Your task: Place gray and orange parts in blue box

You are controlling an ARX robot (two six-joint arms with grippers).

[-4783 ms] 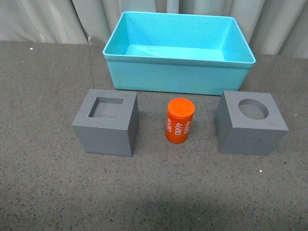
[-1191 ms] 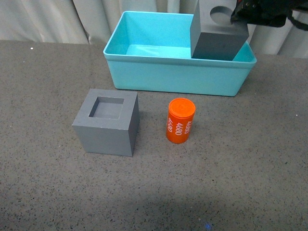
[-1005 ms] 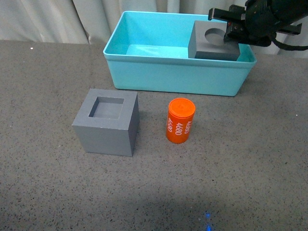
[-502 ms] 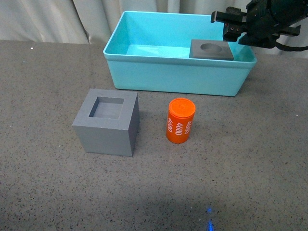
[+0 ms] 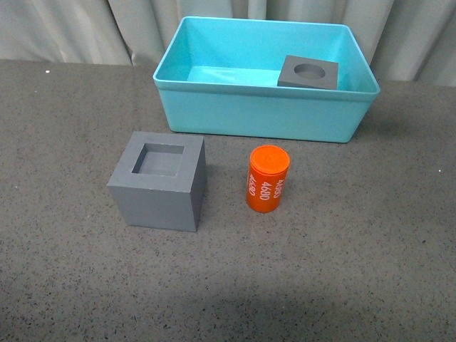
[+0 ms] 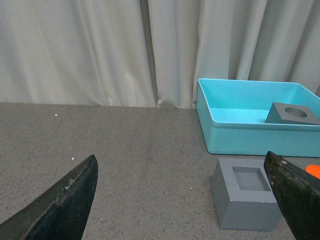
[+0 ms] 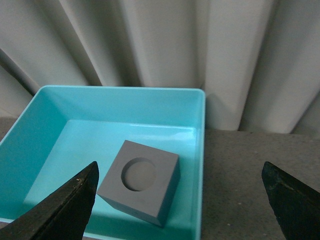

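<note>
One cube now in box

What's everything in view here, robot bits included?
Blue box: one, turquoise, back of the table.
Cube with round recess: one, dark gray, inside the box, right side.
Cube with square recess: one, dark gray, on the table, front left of the box.
Cylinder marked 4680: one, orange, upright, right of that cube.
Table: one, dark speckled gray.
Curtain: pale, pleated, behind everything.
Left gripper: one, black, open, empty.
Right gripper: one, black, open, drawn back from the box.
</note>
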